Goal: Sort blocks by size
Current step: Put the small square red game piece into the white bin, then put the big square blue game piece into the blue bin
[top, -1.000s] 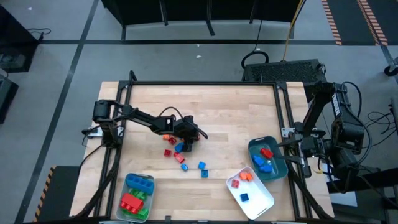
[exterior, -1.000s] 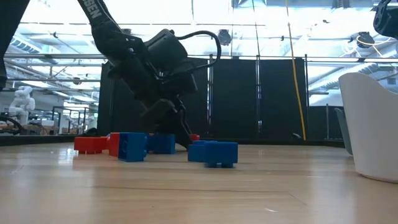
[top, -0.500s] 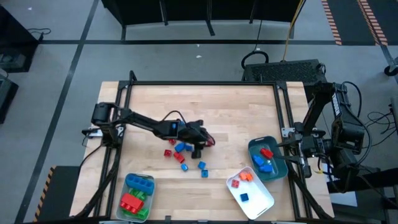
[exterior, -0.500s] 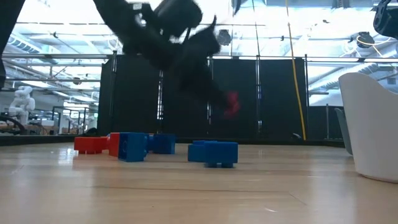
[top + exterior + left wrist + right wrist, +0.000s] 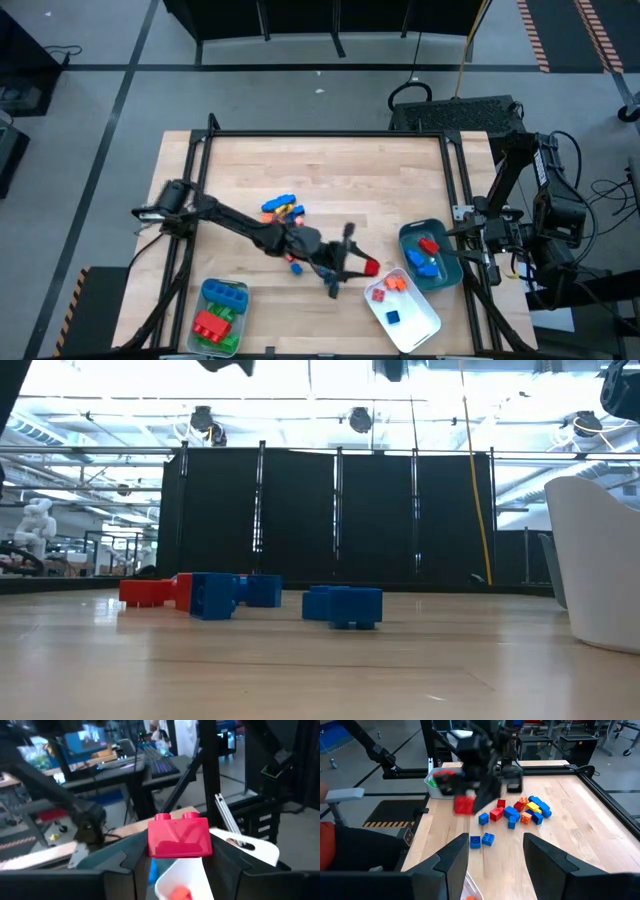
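Left gripper (image 5: 362, 268) clamped on red brick (image 5: 178, 836), raised off table, just beside white tray (image 5: 425, 322); tray lies ahead, toward right arm's side. Right gripper (image 5: 492, 857) spread, empty.

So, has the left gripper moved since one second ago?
Yes. In the high view the left gripper, holding a red block, has moved from the table's middle toward the white tray.

Red brick (image 5: 178, 836); white tray (image 5: 415, 320); teal tray (image 5: 447, 272), seemingly.
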Action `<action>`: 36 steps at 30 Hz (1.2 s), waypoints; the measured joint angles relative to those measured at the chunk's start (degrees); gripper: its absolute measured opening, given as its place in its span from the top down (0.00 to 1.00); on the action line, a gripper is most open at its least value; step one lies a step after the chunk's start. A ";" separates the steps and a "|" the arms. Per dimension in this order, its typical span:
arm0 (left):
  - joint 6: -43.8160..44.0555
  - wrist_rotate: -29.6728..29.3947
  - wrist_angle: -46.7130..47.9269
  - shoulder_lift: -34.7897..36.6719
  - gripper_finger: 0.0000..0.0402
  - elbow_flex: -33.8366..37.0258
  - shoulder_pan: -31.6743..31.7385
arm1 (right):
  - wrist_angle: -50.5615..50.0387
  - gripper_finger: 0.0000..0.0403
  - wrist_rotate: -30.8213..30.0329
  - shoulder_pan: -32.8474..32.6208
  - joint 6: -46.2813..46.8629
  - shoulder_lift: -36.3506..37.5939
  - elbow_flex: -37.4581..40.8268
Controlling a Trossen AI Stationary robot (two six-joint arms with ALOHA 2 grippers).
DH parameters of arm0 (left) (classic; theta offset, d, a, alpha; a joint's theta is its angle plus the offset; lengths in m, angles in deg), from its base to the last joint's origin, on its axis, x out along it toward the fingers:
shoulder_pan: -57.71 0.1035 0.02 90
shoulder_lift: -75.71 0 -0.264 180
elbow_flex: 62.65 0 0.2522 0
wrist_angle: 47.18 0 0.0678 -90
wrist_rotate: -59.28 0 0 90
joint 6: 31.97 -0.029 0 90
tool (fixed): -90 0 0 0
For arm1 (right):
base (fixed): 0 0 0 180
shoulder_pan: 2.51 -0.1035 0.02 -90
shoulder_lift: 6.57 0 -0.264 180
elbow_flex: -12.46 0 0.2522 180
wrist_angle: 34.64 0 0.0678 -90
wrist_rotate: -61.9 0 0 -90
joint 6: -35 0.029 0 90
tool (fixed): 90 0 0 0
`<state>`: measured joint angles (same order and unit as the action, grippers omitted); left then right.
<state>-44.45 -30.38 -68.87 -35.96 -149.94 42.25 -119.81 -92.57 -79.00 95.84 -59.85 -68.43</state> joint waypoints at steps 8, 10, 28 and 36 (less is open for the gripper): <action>-0.28 1.35 7.35 -14.77 0.62 -17.25 -0.82 | 0.02 0.58 -0.06 0.02 2.50 0.00 0.00; -0.06 1.46 11.30 -16.65 0.62 -20.10 -0.79 | 0.04 0.58 -0.04 0.02 3.02 0.00 0.00; -5.73 6.44 16.88 -20.95 0.41 -25.43 -0.79 | 0.03 0.58 -0.02 0.02 2.89 0.00 0.00; -16.27 6.06 46.36 -15.98 0.35 -30.81 -0.99 | 0.03 0.58 0.10 0.02 2.99 0.00 0.00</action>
<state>-60.72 -24.32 -22.51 -51.94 -180.75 41.26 -119.78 -92.47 -78.98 98.83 -59.85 -68.43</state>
